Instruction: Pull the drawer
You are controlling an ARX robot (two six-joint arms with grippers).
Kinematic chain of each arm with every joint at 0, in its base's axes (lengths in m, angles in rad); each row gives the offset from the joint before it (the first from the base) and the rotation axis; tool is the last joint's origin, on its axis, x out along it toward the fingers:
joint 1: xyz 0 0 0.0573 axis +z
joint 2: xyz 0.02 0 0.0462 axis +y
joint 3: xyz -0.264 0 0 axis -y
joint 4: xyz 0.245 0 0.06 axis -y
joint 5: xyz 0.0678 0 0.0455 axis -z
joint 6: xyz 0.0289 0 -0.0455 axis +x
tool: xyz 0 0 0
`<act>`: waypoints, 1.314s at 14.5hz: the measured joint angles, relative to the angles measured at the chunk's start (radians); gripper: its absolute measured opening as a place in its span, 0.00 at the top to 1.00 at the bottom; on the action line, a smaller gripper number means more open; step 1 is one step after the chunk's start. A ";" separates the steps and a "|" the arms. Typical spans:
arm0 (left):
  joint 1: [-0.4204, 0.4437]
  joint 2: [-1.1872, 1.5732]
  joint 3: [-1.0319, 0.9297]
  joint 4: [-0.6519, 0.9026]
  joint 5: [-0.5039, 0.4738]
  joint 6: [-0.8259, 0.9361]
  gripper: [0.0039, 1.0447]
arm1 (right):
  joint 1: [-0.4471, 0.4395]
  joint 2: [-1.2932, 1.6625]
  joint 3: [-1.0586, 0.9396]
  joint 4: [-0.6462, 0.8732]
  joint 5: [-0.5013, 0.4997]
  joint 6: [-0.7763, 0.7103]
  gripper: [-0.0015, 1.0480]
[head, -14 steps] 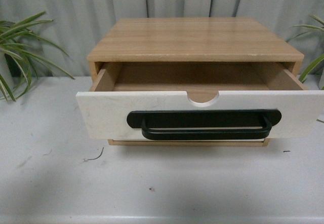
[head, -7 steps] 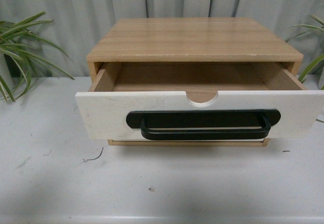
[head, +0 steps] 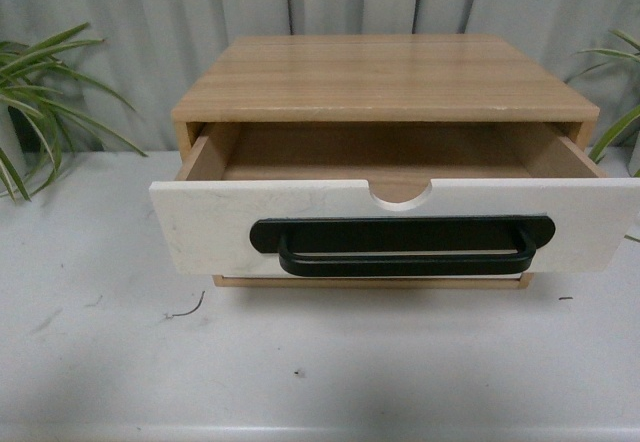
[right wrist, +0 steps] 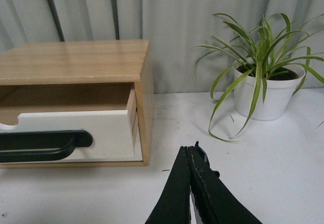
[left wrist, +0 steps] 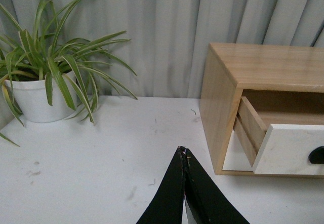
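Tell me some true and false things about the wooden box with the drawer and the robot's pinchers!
1. The wide white-fronted wooden drawer with the long black bar handle is pulled partly out. True.
2. The left gripper is clamped on the handle. False: it is shut on nothing, off to the side of the light wooden cabinet.
3. The right gripper is wide open. False: its fingers are pressed together.
4. A green leafy plant in a white pot stands on the white table. True.
5. The drawer is full of toys. False: what shows of its inside looks bare.
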 joint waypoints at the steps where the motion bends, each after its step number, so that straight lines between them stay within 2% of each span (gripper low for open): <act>1: 0.000 -0.016 0.000 -0.015 0.000 0.000 0.99 | 0.000 0.000 0.000 0.000 0.000 0.000 0.98; 3: 0.000 -0.048 0.000 -0.047 0.000 0.000 0.99 | 0.000 0.000 0.000 0.000 0.000 0.000 0.98; 4: 0.000 -0.135 0.000 -0.185 0.000 0.000 0.99 | 0.000 0.000 0.000 0.000 0.000 0.000 0.98; 6: 0.000 -0.210 0.000 -0.226 0.001 0.000 0.99 | 0.000 0.000 0.000 0.001 0.000 0.000 0.98; 7: 0.000 -0.210 0.001 -0.228 0.000 0.000 0.99 | 0.000 0.000 0.000 0.000 0.000 0.000 0.92; 8: 0.000 -0.210 0.001 -0.219 0.000 0.000 0.97 | 0.000 0.000 0.000 0.000 0.000 0.000 0.80; 10: 0.000 -0.210 0.001 -0.223 0.000 0.000 0.80 | 0.000 0.000 0.000 0.000 0.000 0.000 0.61; 15: 0.000 -0.210 0.001 -0.224 0.000 0.000 0.21 | 0.000 0.000 0.000 0.000 0.000 0.000 0.04; 16: 0.000 -0.210 0.001 -0.224 0.000 0.000 0.09 | 0.000 0.000 0.000 0.000 0.000 0.000 0.07; 17: 0.000 -0.210 0.001 -0.224 0.000 0.001 0.05 | 0.000 0.000 0.000 0.000 0.000 0.000 0.06; 19: 0.000 -0.210 0.001 -0.224 0.000 0.001 0.06 | 0.000 0.000 0.000 0.000 0.000 0.000 0.06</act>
